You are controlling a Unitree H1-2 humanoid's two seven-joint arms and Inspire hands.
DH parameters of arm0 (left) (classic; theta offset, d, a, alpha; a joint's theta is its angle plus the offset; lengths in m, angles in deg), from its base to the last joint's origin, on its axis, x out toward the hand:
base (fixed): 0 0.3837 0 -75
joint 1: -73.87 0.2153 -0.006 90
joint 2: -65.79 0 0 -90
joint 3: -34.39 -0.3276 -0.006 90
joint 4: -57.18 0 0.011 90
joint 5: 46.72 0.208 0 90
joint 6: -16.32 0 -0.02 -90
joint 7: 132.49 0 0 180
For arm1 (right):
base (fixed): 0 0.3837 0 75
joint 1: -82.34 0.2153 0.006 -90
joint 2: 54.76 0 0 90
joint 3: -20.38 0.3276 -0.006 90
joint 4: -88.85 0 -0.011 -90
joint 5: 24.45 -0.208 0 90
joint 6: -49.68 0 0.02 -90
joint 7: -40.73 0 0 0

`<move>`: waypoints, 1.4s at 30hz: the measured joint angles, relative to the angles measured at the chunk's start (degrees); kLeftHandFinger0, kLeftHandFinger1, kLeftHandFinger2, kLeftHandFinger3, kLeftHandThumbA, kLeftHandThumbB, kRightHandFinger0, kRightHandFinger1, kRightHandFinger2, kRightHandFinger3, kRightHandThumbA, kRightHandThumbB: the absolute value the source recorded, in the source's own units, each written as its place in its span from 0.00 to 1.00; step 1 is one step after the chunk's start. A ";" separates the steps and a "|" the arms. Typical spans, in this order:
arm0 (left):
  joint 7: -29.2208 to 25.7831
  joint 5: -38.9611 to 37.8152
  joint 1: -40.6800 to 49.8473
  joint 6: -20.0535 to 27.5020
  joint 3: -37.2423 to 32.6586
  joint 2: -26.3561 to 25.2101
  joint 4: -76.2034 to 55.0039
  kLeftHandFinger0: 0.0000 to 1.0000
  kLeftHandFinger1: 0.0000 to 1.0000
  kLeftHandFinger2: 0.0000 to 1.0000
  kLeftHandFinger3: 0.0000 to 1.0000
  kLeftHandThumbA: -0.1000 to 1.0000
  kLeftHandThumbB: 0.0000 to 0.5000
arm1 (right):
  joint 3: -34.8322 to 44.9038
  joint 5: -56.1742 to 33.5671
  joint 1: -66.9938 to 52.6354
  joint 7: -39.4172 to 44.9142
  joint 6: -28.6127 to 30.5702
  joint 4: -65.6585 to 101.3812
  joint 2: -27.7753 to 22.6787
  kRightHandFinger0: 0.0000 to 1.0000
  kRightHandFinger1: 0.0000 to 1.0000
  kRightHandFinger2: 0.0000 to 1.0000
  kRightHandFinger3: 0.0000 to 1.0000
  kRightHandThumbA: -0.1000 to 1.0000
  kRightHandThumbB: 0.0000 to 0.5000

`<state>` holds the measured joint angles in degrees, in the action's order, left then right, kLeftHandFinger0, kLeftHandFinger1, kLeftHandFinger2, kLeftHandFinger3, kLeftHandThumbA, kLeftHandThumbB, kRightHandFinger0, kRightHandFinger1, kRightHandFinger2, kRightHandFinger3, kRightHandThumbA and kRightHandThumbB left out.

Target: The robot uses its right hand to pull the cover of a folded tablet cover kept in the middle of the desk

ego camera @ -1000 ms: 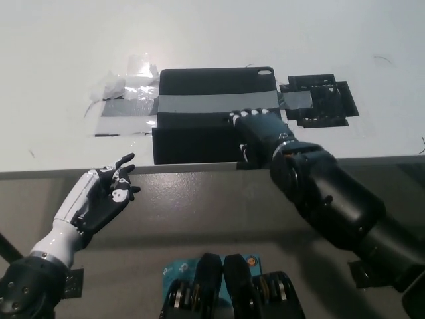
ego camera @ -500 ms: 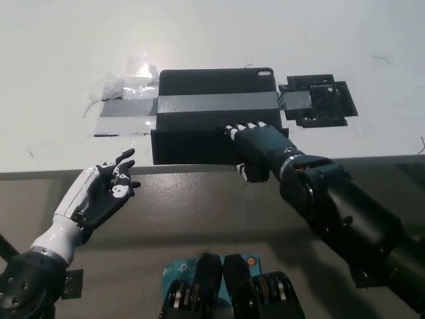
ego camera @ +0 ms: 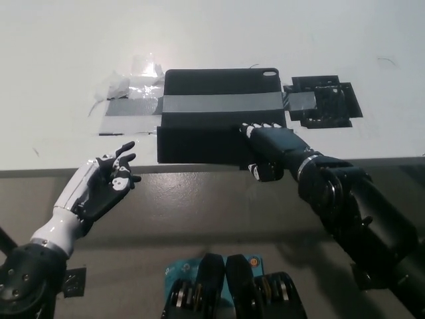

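At the middle of the bench (ego camera: 60,40), close to its near edge, lies the folded tablet cover (ego camera: 222,116), pinned by a grey tape strip (ego camera: 219,104) across it (probably so only the flap moves). The right hand (ego camera: 269,147) lies flat on the cover's near right part, fingers together and pressing, gripping nothing. Open room lies toward the robot. The left hand (ego camera: 99,189) hovers just off the near edge, higher than the bench top, fingers apart.
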<state>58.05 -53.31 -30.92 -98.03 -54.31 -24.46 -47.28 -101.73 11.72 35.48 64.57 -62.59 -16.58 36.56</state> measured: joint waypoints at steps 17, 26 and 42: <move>-0.01 0.04 -0.30 0.00 0.00 -0.24 0.92 0.77 0.97 1.00 1.00 1.00 0.47 | 8.59 -0.40 -1.23 7.52 -2.41 3.24 3.67 1.00 1.00 1.00 1.00 0.58 1.00; -0.01 0.06 -0.34 -0.06 -0.03 -0.23 0.95 0.83 0.99 1.00 1.00 1.00 0.50 | 17.31 4.87 -2.82 13.86 -2.80 5.29 8.47 1.00 1.00 1.00 1.00 0.65 1.00; -0.01 0.06 -0.69 -0.16 0.00 -0.27 0.98 0.77 0.96 1.00 1.00 1.00 0.54 | 22.81 8.04 -13.92 30.21 -3.60 12.71 10.46 0.72 1.00 1.00 1.00 0.72 1.00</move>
<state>58.05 -53.25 -31.60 -98.18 -54.31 -24.73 -46.30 -78.92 19.76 21.57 94.78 -66.19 -3.87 47.02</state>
